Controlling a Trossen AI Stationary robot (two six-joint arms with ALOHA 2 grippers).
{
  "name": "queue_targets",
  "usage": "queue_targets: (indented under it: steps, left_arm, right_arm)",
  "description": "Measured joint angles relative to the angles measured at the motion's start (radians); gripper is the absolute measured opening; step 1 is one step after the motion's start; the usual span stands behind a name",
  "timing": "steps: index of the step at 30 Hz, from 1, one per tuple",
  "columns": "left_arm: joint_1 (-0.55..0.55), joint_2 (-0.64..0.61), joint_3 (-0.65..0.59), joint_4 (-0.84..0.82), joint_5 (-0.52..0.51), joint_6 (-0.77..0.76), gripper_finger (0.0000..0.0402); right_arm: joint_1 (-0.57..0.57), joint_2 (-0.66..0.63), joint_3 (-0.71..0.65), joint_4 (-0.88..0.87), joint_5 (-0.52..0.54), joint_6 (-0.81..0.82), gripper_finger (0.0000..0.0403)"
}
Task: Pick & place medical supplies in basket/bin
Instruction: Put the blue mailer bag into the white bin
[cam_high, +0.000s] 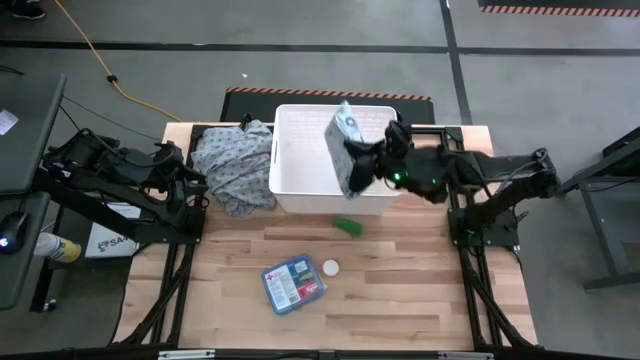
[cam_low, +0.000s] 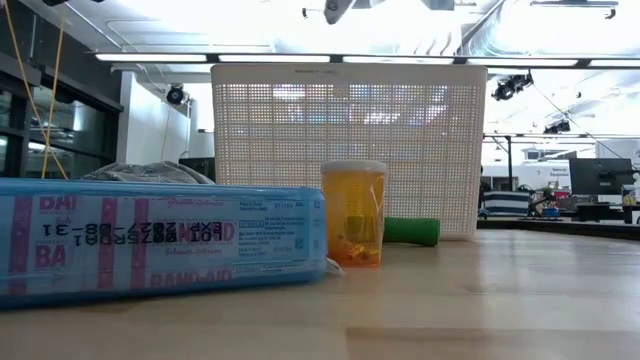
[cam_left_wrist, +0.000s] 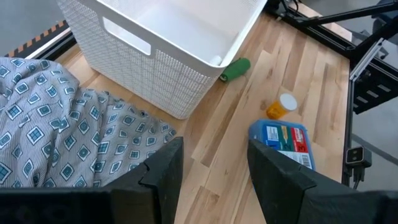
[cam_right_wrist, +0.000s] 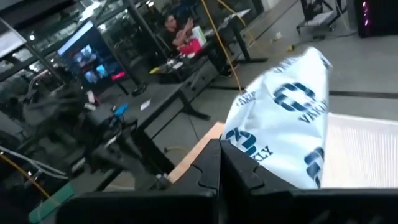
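The white slatted basket (cam_high: 335, 160) stands at the table's far middle. My right gripper (cam_high: 360, 160) hovers over its right half, shut on the grey-white soft packet (cam_high: 343, 148), which has blue print. On the table in front of the basket are a green item (cam_high: 347, 226), an orange bottle with a white cap (cam_high: 330, 268) and the blue first-aid box (cam_high: 293, 283). The bottle stands upright and the box lies flat. My left gripper (cam_left_wrist: 214, 168) is open and empty at the table's left, above the patterned cloth heap (cam_high: 235, 165). My right gripper pinches the packet between its two fingers (cam_right_wrist: 208, 174) at its near edge (cam_right_wrist: 252, 158), reaching in level from the table's right. The packet is lifted clear above the basket's inside and stretches away from the fingers. The fingers hide the exact place of contact.
The grey-blue patterned cloth heap (cam_left_wrist: 62, 137) lies against the basket's left wall (cam_left_wrist: 134, 68). Bare wood (cam_high: 400, 300) spreads over the near half of the table around the box (cam_low: 160, 240) and bottle (cam_low: 353, 213). Dark arm frames stand along both table sides.
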Motion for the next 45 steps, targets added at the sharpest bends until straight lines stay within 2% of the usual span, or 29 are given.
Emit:
queue_targets:
  steps: [6, 11, 19, 32, 45]
  left_arm:
    - [0.0, 0.0, 0.0, 0.0, 0.001, 0.0, 0.0211]
    - [0.0, 0.0, 0.0, 0.0, 0.001, 0.0, 0.0211]
    - [0.0, 0.0, 0.0, 0.001, -0.001, 0.0, 0.0211]
    - [0.0, 0.0, 0.0, 0.002, -0.005, -0.007, 0.0211]
    - [0.0, 0.0, 0.0, 0.001, -0.009, -0.031, 0.0211]
  right_arm:
    - [-0.105, -0.001, 0.0, 0.025, -0.079, -0.025, 0.0]
    - [-0.167, -0.001, 0.0, 0.019, -0.104, -0.011, 0.0]
    - [-0.23, 0.009, -0.001, -0.164, -0.126, 0.126, 0.0]
    - [-0.293, 0.157, -0.001, -0.238, -0.16, 0.089, 0.0]
    - [-0.377, 0.274, -0.002, -0.373, -0.249, 0.118, 0.0]
